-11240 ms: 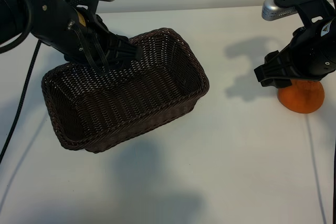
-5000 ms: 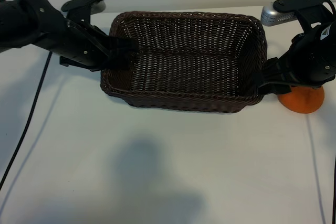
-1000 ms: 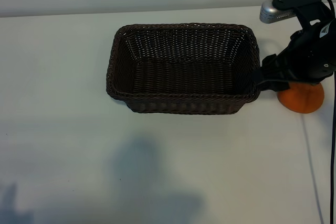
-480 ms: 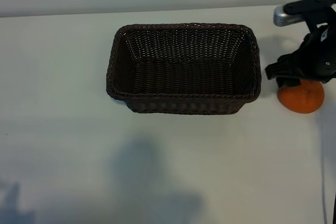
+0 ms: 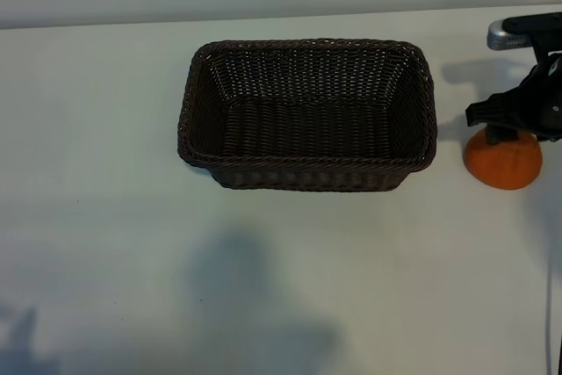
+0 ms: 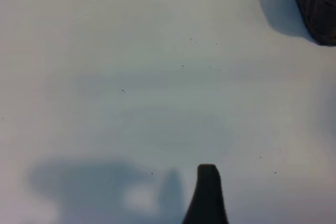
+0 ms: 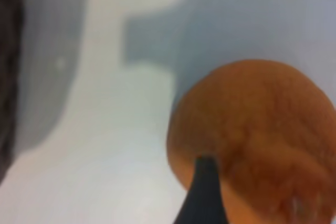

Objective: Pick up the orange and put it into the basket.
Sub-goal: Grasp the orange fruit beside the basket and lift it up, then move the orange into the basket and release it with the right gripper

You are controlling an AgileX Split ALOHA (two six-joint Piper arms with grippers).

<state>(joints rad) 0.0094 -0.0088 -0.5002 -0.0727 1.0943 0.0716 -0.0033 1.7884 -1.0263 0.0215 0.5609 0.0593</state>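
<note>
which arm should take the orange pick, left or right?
Right. Its tool hangs open just above the orange, which sits on the table right of the basket; the right wrist view shows the fruit close up. The left arm is out of the exterior view, over bare table to the front left of the basket.

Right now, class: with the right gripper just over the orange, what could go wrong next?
The orange is round and sits free on the table; the open right gripper looks off-centre in the wrist view, so a finger might nudge it rolling. It also lies near the picture's right edge, while the basket stands apart.
</note>
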